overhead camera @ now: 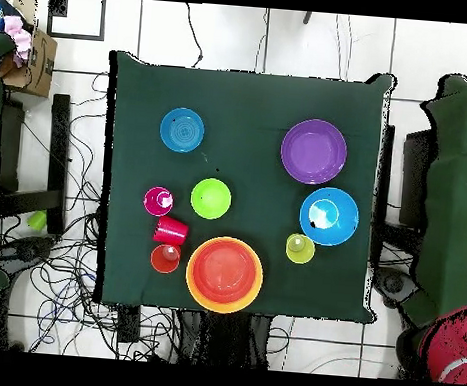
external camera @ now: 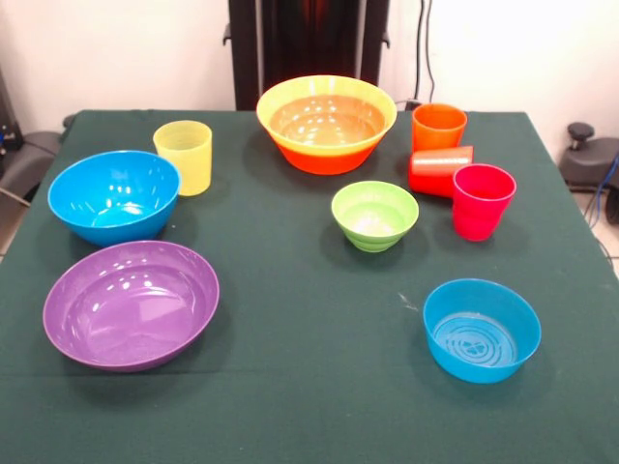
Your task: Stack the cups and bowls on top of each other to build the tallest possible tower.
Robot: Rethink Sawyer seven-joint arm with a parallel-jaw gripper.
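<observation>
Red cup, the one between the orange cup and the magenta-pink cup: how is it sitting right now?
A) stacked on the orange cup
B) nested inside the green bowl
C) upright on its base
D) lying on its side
D: the red cup lies tipped on its side on the tablecloth, between the upright orange cup and the upright magenta-pink cup.
</observation>
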